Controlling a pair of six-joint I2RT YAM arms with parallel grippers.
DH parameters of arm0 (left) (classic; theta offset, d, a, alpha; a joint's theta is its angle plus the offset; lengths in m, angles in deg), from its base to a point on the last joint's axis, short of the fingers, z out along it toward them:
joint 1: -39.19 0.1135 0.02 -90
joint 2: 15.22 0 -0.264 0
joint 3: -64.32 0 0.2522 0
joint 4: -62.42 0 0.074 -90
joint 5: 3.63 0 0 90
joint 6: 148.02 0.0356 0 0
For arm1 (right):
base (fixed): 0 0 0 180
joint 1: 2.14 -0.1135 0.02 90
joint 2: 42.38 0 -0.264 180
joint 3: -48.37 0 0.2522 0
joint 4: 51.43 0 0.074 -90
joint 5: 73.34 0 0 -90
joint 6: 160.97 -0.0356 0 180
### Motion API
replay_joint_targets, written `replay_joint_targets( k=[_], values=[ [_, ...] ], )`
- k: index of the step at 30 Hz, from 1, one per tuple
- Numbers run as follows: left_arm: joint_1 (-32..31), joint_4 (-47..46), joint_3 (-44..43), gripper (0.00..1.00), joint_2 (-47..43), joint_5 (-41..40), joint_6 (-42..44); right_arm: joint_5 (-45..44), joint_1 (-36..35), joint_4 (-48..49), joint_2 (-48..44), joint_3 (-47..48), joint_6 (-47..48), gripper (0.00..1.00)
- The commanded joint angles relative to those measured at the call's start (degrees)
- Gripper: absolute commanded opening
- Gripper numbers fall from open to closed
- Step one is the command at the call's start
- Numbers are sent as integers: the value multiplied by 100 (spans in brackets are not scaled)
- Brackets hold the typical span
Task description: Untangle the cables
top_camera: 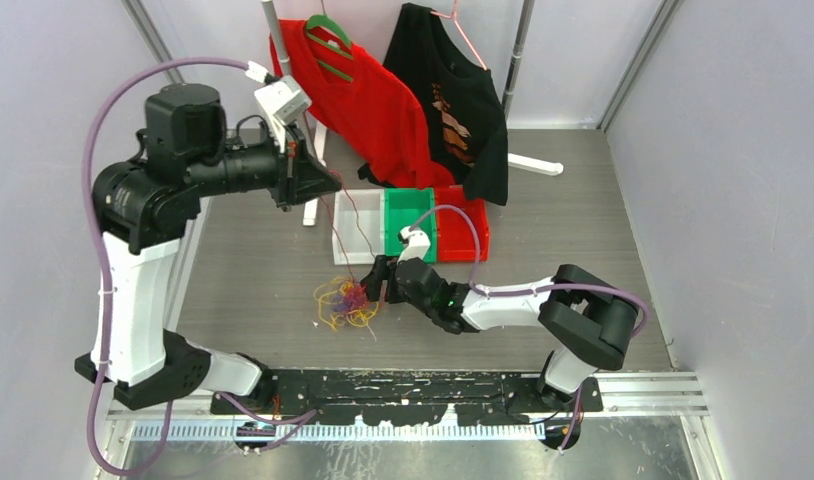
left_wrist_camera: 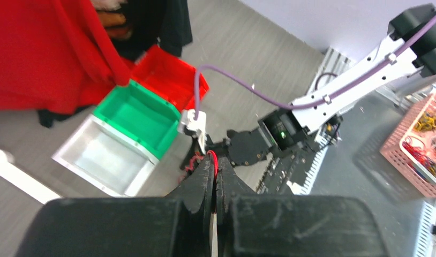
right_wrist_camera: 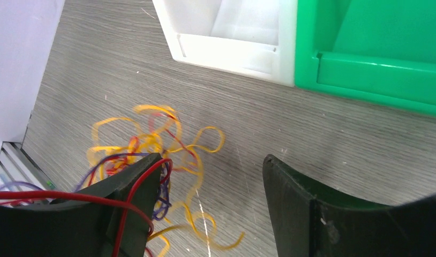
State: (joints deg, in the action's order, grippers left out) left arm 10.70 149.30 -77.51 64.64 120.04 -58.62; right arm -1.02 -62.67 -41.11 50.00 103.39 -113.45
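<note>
Black fingers point(right_wrist_camera: 323, 214) of the right gripper point(right_wrist_camera: 213, 160) filled the bottom of the right wrist view, spread well apart with bare table point(right_wrist_camera: 312, 123) showing in the gap between them. One thin red cable point(right_wrist_camera: 71, 195) lay draped across one finger, and yellow strands reached into the gap between the two. Just ahead of the fingertips lay the cables point(right_wrist_camera: 151, 144), a loose curly heap of yellow-orange, red and dark purple strands resting flat on the grey wood-grain surface.

From above, the heap sat near the middle of the table, in front of a white bin point(top_camera: 337, 225), with the right gripper low and just beside it on its right. A green bin point(top_camera: 408, 197) and a red bin point(top_camera: 473, 245) stood in a row with the white one, touching side by side.

Well above the heap, the left gripper point(top_camera: 328, 185) was raised over the far left corner of the white bin. Its fingers were pressed together, pinching the red cable, which ran down as two thin lines, one to the heap and one to the right gripper. A red shirt point(top_camera: 368, 100) and a black shirt point(top_camera: 453, 90) hung on hangers behind the bins.
</note>
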Motion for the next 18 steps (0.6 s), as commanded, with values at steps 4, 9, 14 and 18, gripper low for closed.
replay_joint_targets(
  k=[4, 9, 14, 18],
  values=[
    [-25, -1441, -401, 0, -462, -568, 66, -360, -33, 337, -317, -459, -113, 73],
    [-25, -2124, -413, 0, -646, -826, 30, -521, -33, 352, -438, -669, -130, 73],
    [-24, -3035, -252, 0, -994, -1744, 293, -765, -30, 343, -589, -993, -138, 73],
    [-25, -3542, -107, 0, -1151, -2356, 663, -851, -29, 343, -681, -1215, -155, 73]
  ],
)
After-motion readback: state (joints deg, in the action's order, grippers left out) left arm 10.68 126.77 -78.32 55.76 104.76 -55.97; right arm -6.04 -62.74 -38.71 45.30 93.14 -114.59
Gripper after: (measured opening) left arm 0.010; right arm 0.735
